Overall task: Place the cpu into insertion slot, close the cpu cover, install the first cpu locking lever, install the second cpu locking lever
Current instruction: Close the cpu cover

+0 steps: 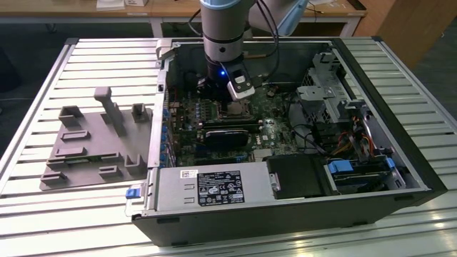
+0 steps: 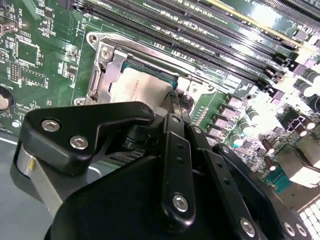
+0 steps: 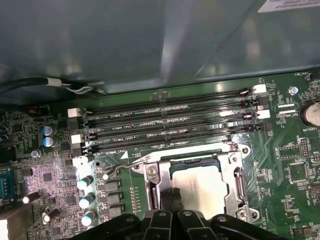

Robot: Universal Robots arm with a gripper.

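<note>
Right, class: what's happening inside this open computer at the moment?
A robot arm reaches into the open dark computer case. Its black tool is down beside the pale silver square cpu, which sits in its socket on the green circuit board, with the dull silver metal frame cover lying over its edges. Whether the locking levers are latched cannot be told.

The cpu (image 2: 142, 87) was seen lying flat within the green circuit board (image 2: 45, 65), framed on its visible sides by the silver cpu cover (image 2: 107, 70). One edge of the cpu was hidden by the black gripper (image 2: 174, 100). Long dark memory slots (image 2: 200, 30) were laid beyond the cpu, and small capacitors (image 2: 240, 140) were ranged near it.
</note>
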